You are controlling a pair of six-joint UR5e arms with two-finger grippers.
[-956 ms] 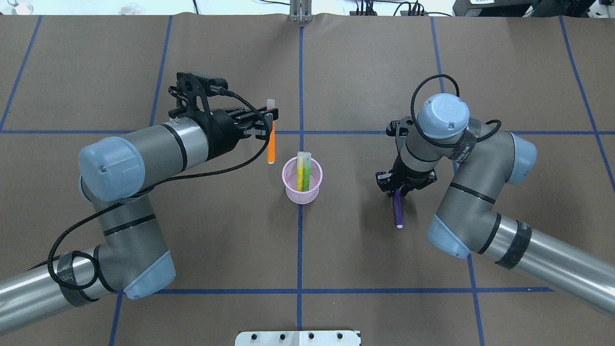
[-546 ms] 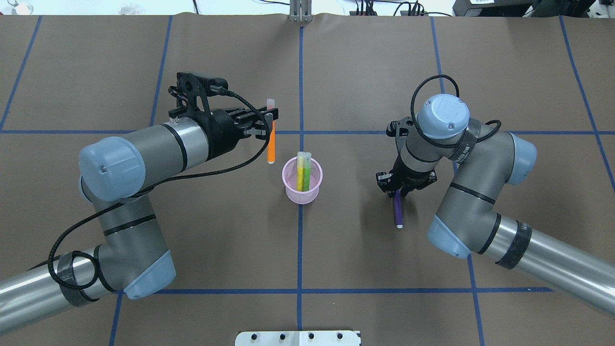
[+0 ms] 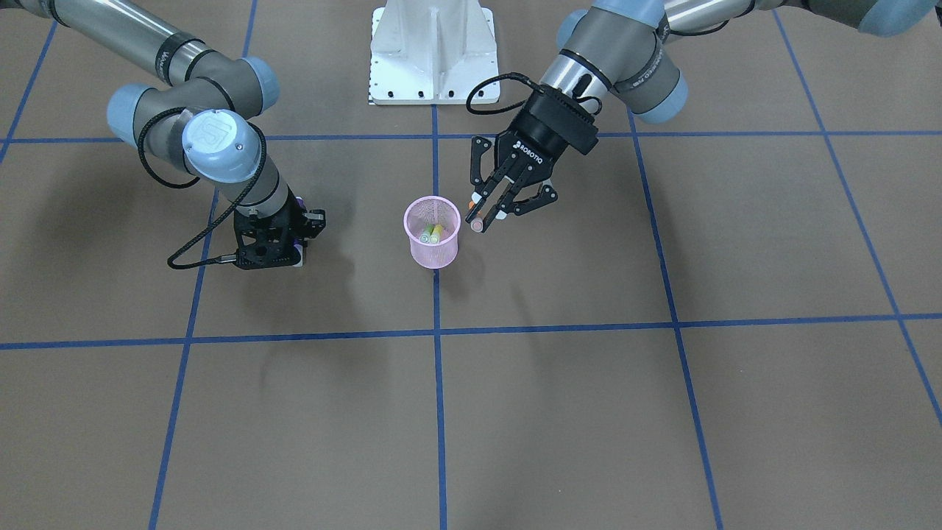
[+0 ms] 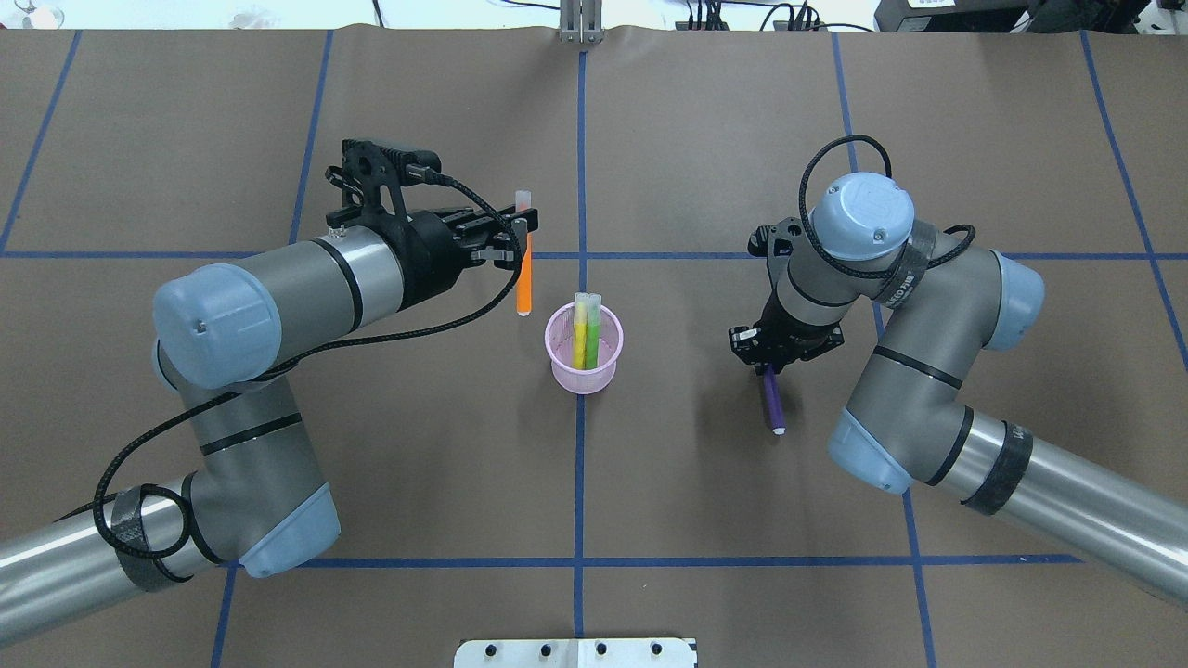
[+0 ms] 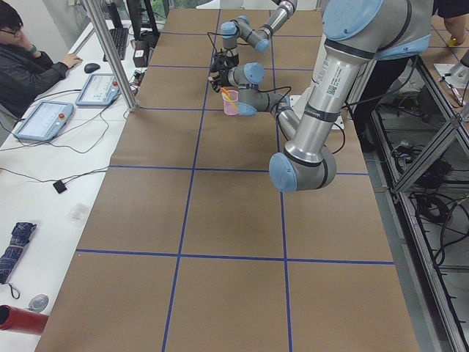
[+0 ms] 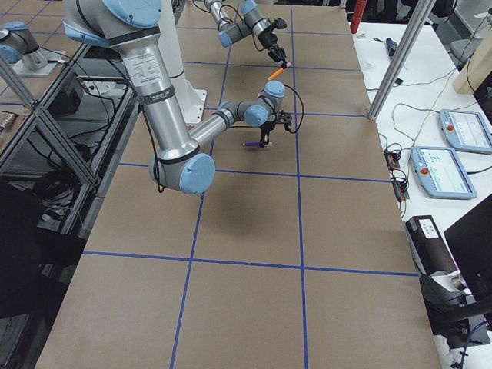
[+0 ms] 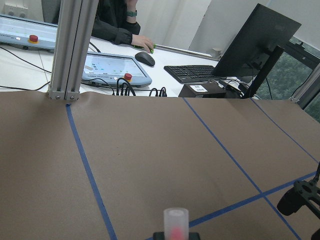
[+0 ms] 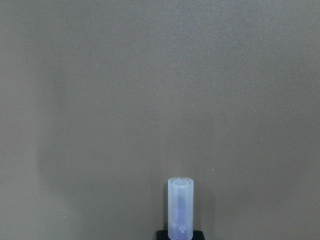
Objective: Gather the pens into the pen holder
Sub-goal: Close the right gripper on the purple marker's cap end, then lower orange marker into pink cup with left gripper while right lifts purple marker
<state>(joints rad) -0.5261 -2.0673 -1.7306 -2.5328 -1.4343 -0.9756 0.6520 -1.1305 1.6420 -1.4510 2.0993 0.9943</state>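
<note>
- Only the right arm [image 4: 914, 306] is moving since the earlier shot. Its wrist is drifting a touch toward the table's right end, and the purple pen [image 4: 772, 404] is shifting along with it. The left arm [image 4: 278, 297] isn't budging.
- The right gripper [image 4: 768, 369] is pointing down and pinching the purple pen at one end, with the other end reaching toward the robot's edge. I can't tell whether that pen is clear of the table [image 4: 418, 436] yet.
- The left gripper [image 4: 522, 227] is clamping the orange pen [image 4: 524, 283] near its cap. The pen is hanging roughly upright in the air just beside the holder [image 4: 583, 378], on the robot's left and slightly toward the far edge.
- So I'd say two pick-ups are running at once: orange is waiting for its drop and purple is just getting lifted.
- A yellow pen [image 4: 578, 343] and a green pen [image 4: 592, 341] are already standing in the holder, leaning on the far side of the rim.
- Next, I reckon, orange is needing a short sideways hop over the mouth, then a straight lowering before the fingers let go. The free gap is looking like the robot-side half of the mouth.
- The holder is sitting mid-table on the centre tape line [image 4: 579, 482], well away from every edge, so nothing is risking a fall off the table.
- Bare table is lying all round it. The base plate [image 4: 575, 652] at the robot's edge is well apart.
- The real squeeze is above the holder, with both arms flanking it, so taking turns is looking sensible. That mesh cup is probably light and easy to tip.
</note>
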